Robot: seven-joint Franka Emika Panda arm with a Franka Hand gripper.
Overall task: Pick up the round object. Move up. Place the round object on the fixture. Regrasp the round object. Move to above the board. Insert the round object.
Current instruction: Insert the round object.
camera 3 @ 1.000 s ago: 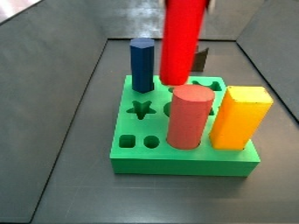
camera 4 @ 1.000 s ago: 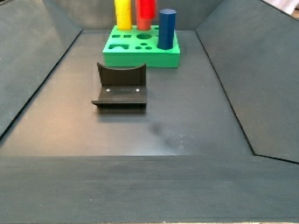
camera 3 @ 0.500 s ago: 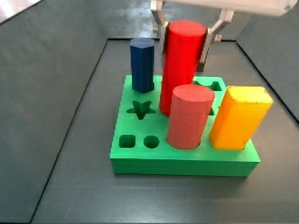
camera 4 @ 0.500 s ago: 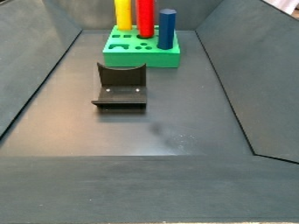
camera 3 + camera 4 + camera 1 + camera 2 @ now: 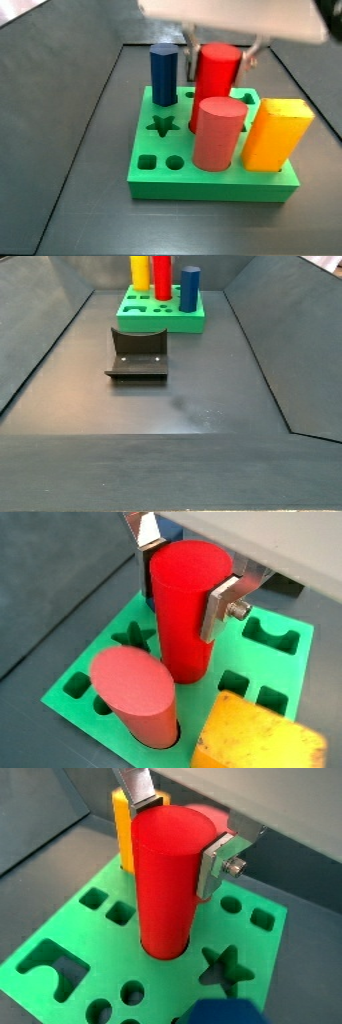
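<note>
Gripper (image 5: 181,828) w/ fingers flanking round object (image 5: 170,883), seated upright in board (image 5: 80,958).

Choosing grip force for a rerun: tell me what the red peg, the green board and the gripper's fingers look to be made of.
Round object: smooth glossy red, probably plastic, with soft highlights. Board: matte green, likely plastic or a print, with cleanly cut holes. Gripper, at the peg's top over the board: fingers are flat silvery plates with a screw, apparently metal.

Hand (image 5: 221,50) top cut off, blurred
</note>
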